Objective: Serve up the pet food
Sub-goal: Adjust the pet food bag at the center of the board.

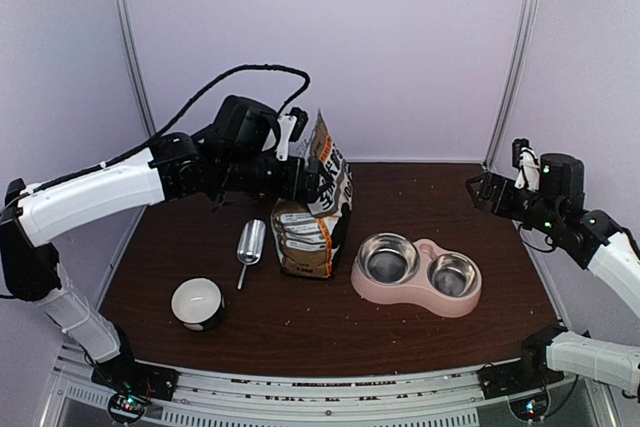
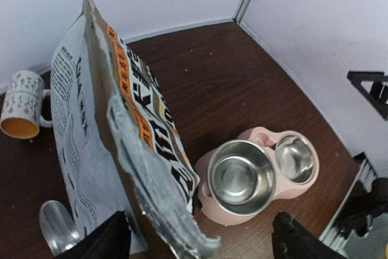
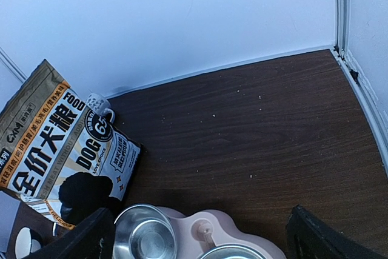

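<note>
I have the left gripper (image 2: 201, 219) up at the top of the printed bag (image 1: 312, 212), which stands upright near the middle of the table (image 1: 450, 197). Its jaws are spread wide, and in the left wrist view the bag's torn upper edge runs down between the two fingers without being pinched by either. The pet food itself I cannot see: the bag's mouth is ragged and open, but its inside is hidden from every camera. Some pale specks lie scattered on the dark tabletop, too small to identify. From above, a metal scoop (image 1: 250, 244) lies just beside the bag at its 9 o'clock, handle pointing toward me, and a white bowl stands farther out at about 7 o'clock, apart from both. The pink double bowl (image 1: 410, 297) sits near the bag at its 4 o'clock, and both steel cups (image 1: 388, 259) show bare metal. The right gripper (image 3: 200, 211) hangs above the table's 3 o'clock edge, well apart from everything, jaws spread wide with nothing between them, its camera looking across the bowl toward the bag.
</note>
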